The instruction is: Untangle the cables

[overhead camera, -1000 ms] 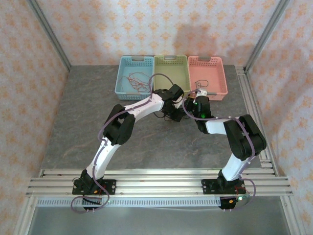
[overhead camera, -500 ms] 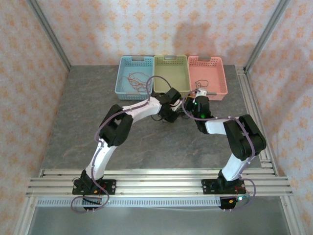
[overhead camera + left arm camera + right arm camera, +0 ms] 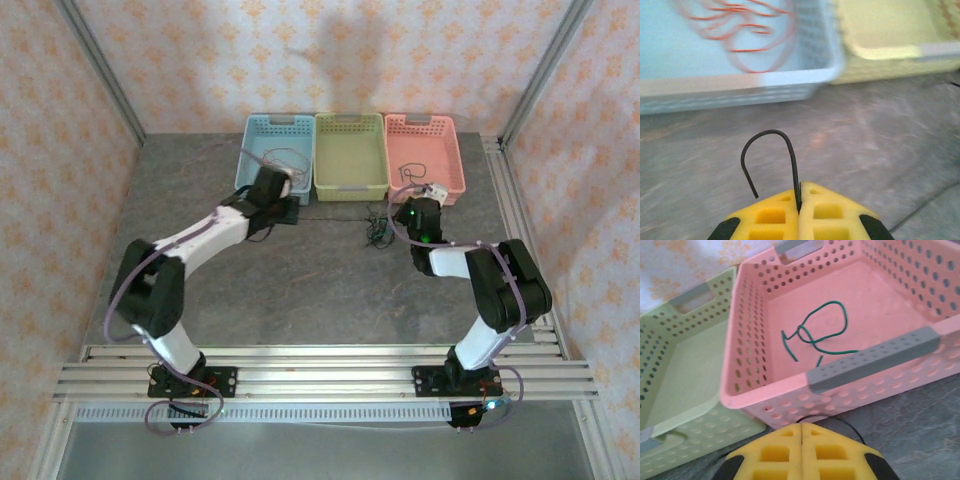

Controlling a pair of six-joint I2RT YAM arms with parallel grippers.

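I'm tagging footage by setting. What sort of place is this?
Probably a robotics lab test cell: aluminium mounting rails, patterned panels walling in the table, and three coloured sorting baskets.

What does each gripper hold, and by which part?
The left gripper pinches a black cable near its hooked free end. The right gripper is shut; whether it grips the black wire at its tips cannot be told.

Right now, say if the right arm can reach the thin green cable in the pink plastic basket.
Probably yes: the green cable lies uncovered in the pink plastic basket beyond the shut right gripper; only its near wall intervenes.
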